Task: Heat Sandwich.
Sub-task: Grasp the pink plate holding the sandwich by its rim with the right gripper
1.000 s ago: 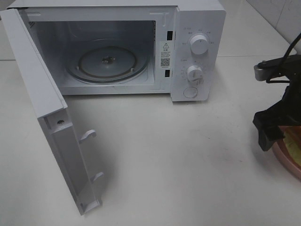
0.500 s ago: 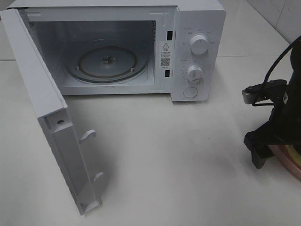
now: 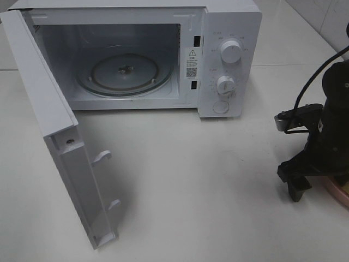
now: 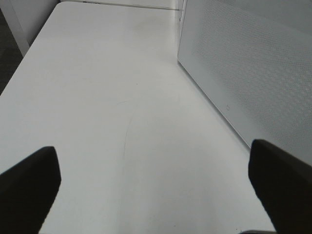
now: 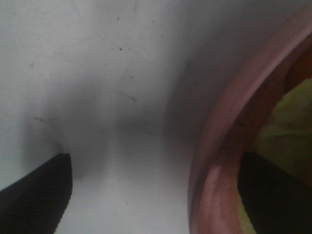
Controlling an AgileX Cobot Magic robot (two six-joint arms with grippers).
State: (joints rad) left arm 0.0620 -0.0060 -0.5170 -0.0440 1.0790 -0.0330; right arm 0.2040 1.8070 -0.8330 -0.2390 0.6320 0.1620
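**White microwave open, right gripper astride the pink plate's rim**

- Left gripper [image 4: 156, 195]: fingers spread wide, nothing between them, hanging over bare white table [image 4: 97, 97]. A white perforated panel [image 4: 253, 73] stands beside it. This gripper is out of the high view.
- Microwave door [image 3: 54, 136]: swung fully open to the left.
- Microwave [image 3: 229, 22]: cavity holds only the glass turntable [image 3: 124, 73]. Two knobs on the right-hand panel, upper knob [image 3: 231, 52] and lower knob [image 3: 225, 84].
- Right gripper [image 5: 156, 195]: low at the table's right edge, jaws spread. One finger [image 5: 34, 195] is over the table outside the plate [image 5: 219, 161], the other inside its rim. Not closed on the rim.
- Sandwich [image 5: 287, 122]: on the plate, far right of the microwave. Only a yellow-green patch shows in the wrist view, and the arm hides part of it from above.
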